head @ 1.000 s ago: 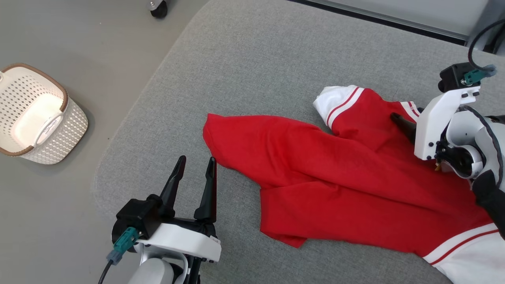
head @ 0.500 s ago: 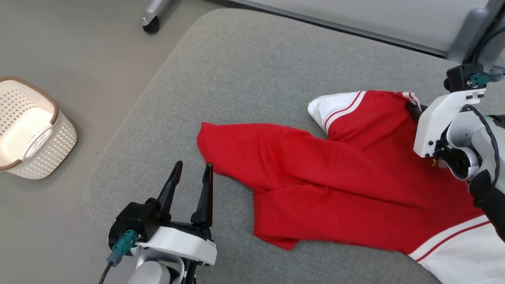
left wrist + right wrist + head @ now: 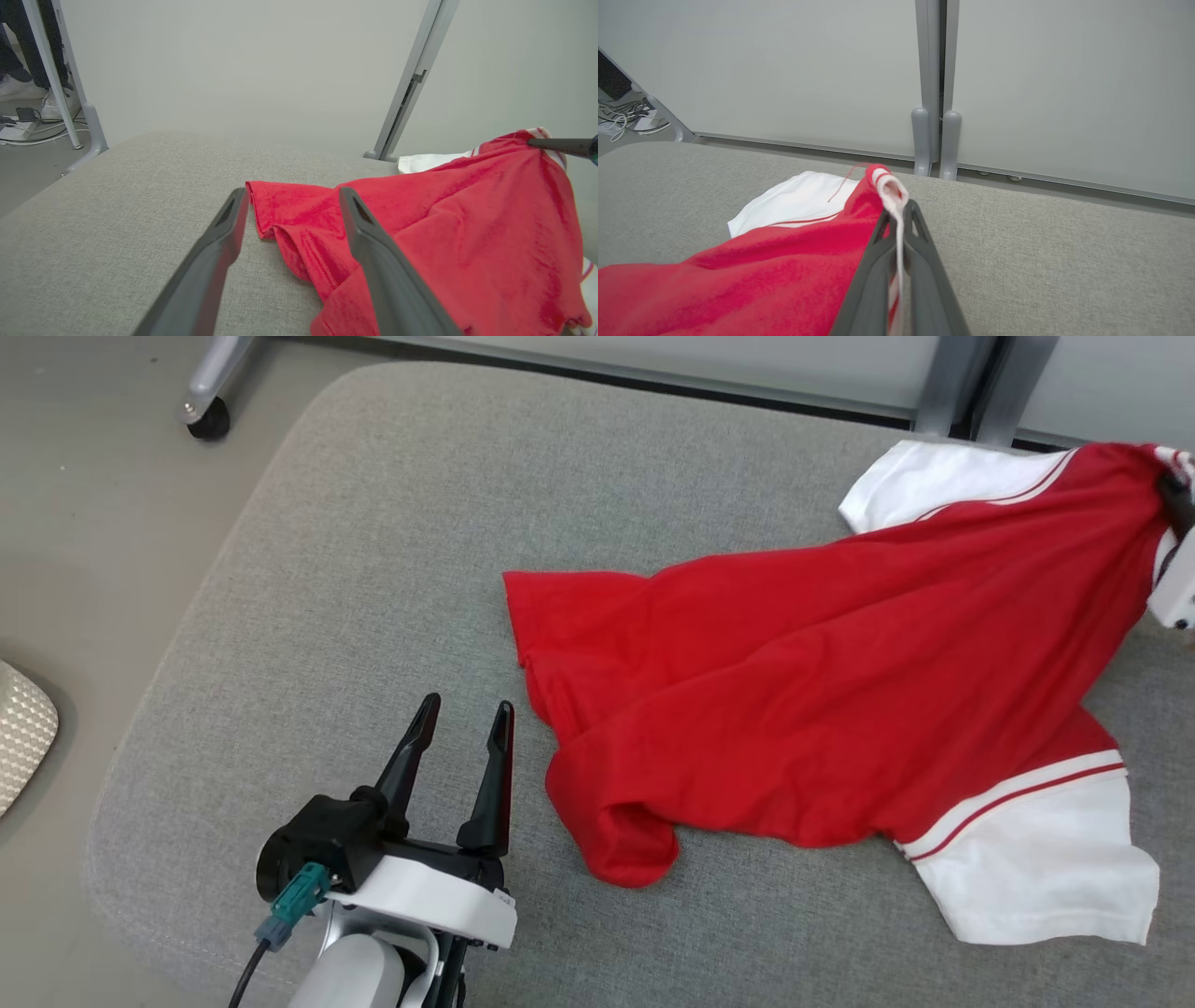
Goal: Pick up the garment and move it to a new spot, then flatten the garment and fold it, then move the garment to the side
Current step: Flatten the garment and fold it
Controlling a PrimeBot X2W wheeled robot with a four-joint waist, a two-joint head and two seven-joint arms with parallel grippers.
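Note:
The garment (image 3: pixel 822 681) is a red shirt with white, red-striped sleeves, spread crumpled over the grey cushion (image 3: pixel 392 541). My right gripper (image 3: pixel 897 212) is shut on its striped collar edge, lifting that part off the cushion; in the head view it sits at the far right edge (image 3: pixel 1174 490). The garment (image 3: pixel 752 275) drapes down to the left from the pinch. My left gripper (image 3: pixel 461 717) stands open near the cushion's front, just left of the garment's hem, with nothing between its fingers. In the left wrist view the gripper (image 3: pixel 290 201) points at the hem (image 3: pixel 280 205).
A white perforated basket (image 3: pixel 21 733) stands on the floor at the left edge. A caster wheel (image 3: pixel 207 420) and grey frame posts (image 3: pixel 933 121) with pale panels stand behind the cushion. Cables lie on the floor (image 3: pixel 28 126) at the far left.
My right gripper has shut on the collar and pulled the garment up and to the right, stretching it. The head camera has shifted, so the basket slid left. My left gripper stays open.

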